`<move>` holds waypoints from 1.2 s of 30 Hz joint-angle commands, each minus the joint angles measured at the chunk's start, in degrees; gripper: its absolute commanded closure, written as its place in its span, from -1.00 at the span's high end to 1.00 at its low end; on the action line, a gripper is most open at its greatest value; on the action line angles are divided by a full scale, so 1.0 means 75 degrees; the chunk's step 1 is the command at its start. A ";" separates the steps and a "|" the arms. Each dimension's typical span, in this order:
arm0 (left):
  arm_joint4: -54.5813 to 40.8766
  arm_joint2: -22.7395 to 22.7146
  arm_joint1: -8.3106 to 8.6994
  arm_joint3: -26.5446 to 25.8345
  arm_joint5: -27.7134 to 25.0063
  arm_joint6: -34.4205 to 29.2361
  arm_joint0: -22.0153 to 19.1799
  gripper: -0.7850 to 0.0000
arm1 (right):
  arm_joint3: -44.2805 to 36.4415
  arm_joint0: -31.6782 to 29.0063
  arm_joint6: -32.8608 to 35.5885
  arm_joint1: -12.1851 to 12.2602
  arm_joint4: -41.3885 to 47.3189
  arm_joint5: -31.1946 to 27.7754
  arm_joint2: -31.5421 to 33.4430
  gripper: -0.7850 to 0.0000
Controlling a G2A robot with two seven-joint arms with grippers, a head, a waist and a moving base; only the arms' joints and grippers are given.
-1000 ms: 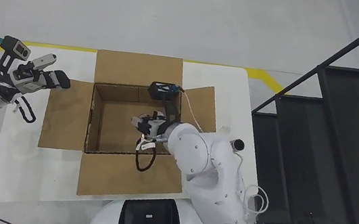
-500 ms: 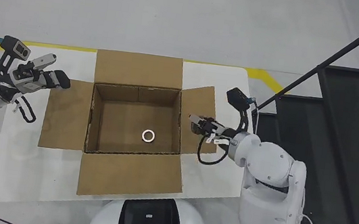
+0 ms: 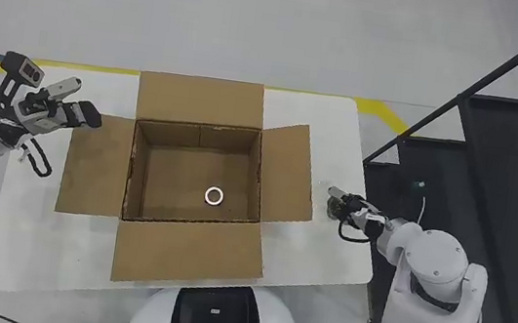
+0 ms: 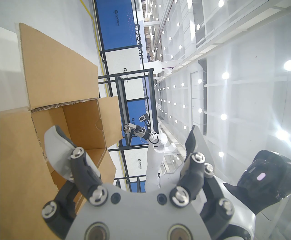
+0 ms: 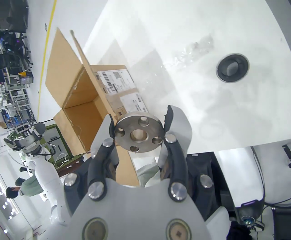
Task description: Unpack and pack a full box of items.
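Top view: the box (image 3: 193, 177) stood open on the white surface (image 3: 343, 123), a ring (image 3: 214, 195) inside it. The left hand (image 3: 78, 103) hung open beside it. Left wrist view: blue wall panels (image 4: 113, 22) stood behind. Right wrist view: the right hand (image 5: 139, 118) gripped a metal flange (image 5: 139, 134) beside the box.

Surface (image 3: 24, 229): white, rounded at the corners.
Cardboard box (image 3: 201, 102): set at mid-surface, all four flaps laid open.
Black round item (image 5: 232, 67): standing on the surface.
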 commanded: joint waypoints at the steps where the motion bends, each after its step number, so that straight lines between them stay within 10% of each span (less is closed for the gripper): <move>1: 0.0000 0.0000 0.0000 0.0000 0.0000 0.0000 0.0000 1.00 | 0.0196 -0.0076 -0.0060 0.0024 0.0045 0.0008 0.0049 -1.00; 36: 0.0000 0.0000 0.0000 0.0000 0.0000 0.0000 0.0000 1.00 | 0.4390 0.0785 -0.2658 0.0316 -0.1884 0.0569 -0.2054 -1.00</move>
